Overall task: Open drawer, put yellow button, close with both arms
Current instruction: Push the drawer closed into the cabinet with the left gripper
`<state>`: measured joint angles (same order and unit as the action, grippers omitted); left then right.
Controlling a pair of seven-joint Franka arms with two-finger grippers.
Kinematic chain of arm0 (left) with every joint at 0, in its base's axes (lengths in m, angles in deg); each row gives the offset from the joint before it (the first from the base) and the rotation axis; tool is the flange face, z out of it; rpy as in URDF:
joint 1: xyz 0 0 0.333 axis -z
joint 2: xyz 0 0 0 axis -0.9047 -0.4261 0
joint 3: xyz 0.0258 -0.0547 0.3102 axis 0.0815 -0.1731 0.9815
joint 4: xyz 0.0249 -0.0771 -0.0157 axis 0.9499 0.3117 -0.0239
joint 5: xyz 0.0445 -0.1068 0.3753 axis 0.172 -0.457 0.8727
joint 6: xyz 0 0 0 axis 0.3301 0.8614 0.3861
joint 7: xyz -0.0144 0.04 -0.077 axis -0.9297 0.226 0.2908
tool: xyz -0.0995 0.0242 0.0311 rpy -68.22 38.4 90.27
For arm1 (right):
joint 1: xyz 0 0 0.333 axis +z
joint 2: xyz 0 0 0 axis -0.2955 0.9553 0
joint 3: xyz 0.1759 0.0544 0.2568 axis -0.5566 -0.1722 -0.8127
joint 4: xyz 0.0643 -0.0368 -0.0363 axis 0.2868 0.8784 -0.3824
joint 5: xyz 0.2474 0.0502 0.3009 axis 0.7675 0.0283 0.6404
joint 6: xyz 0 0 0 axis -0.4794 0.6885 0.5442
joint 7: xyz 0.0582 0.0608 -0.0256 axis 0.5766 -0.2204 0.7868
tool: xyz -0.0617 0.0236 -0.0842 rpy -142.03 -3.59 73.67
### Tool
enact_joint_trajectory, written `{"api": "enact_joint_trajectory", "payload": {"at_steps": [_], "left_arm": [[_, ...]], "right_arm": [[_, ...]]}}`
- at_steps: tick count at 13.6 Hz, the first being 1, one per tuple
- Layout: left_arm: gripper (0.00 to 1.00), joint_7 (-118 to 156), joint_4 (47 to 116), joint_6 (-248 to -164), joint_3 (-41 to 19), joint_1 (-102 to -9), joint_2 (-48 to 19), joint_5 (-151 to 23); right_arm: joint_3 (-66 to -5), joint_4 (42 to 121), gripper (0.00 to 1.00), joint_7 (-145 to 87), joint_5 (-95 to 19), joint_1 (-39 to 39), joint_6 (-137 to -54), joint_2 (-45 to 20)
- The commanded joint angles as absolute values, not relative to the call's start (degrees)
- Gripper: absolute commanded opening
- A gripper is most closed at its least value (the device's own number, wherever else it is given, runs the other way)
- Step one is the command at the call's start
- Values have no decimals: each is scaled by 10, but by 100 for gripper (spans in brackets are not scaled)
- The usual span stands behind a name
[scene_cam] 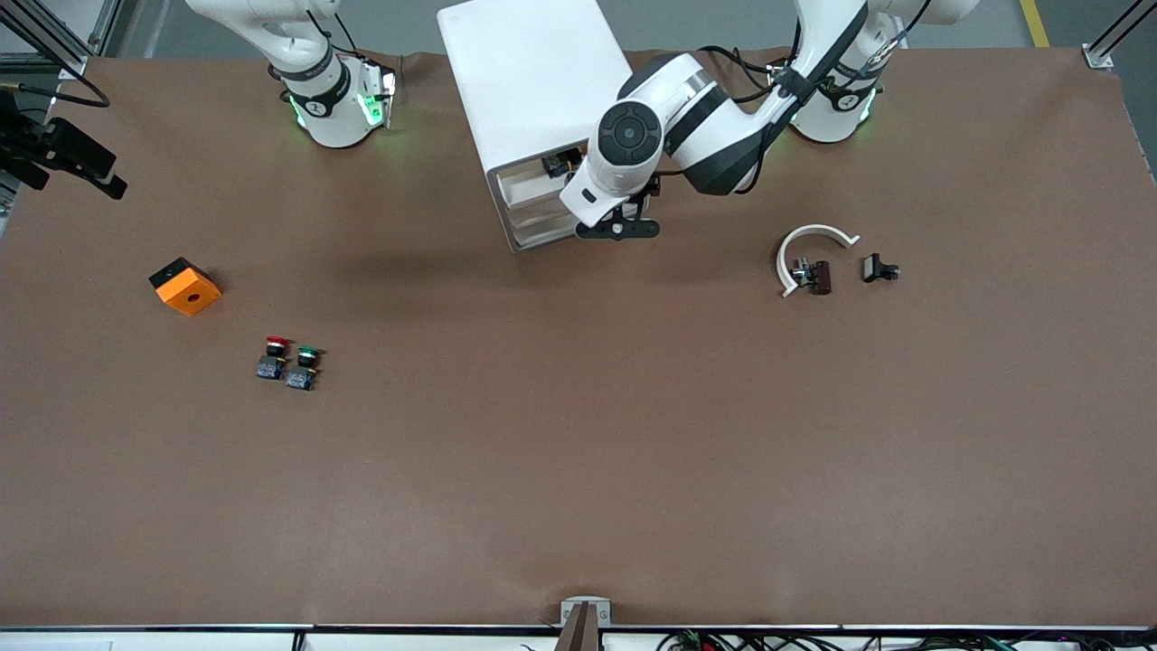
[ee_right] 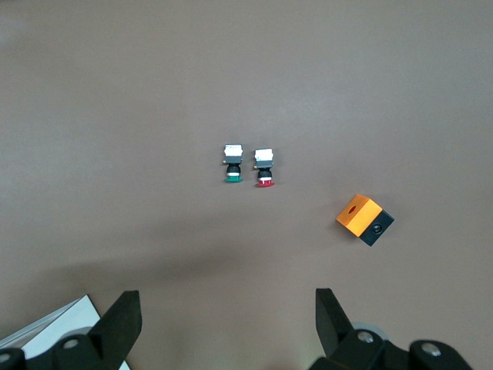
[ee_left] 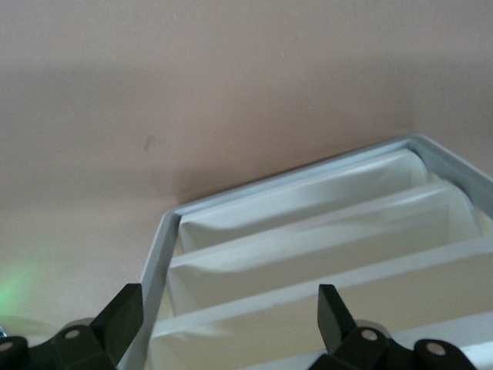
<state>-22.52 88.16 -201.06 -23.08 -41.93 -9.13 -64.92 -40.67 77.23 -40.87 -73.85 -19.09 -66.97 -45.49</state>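
The uppermost cream-fronted drawer [scene_cam: 533, 176] is shut, close to the wide-open, empty left hand [scene_cam: 617, 228]; the right hand [ee_right: 223, 324], equally open and empty, is held high over the worktop.

The table [scene_cam: 578, 434] was a flat brown. The cabinet [scene_cam: 533, 81] was white, its drawer fronts [ee_left: 323, 254] cream inside a pale grey frame. The arms [scene_cam: 687, 117] were white with black bands, green lights at their bases. At about nine o'clock from the cabinet lay an orange and black block [scene_cam: 184, 286]. Beside each other stood a red-capped button [scene_cam: 274, 356] and a green-capped button [scene_cam: 305, 366], both with black and blue bodies. A white curved piece [scene_cam: 804, 244] lay at three o'clock.
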Motion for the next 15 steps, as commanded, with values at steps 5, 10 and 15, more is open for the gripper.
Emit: {"api": "enact_joint_trajectory", "payload": {"at_steps": [5,10,15], "left_arm": [[100,-239,873,-1979,-241,-397,-108,-664],[100,-242,872,-1979,-243,-374,-117,-666],[100,-244,851,-1959,-236,-405,-121,-664]], "right_arm": [[-413,757,100,-407,-763,-179,-665,-446],[-412,758,100,-408,-760,-182,-668,-446],[-412,758,100,-408,-757,-182,-668,-446]]}}
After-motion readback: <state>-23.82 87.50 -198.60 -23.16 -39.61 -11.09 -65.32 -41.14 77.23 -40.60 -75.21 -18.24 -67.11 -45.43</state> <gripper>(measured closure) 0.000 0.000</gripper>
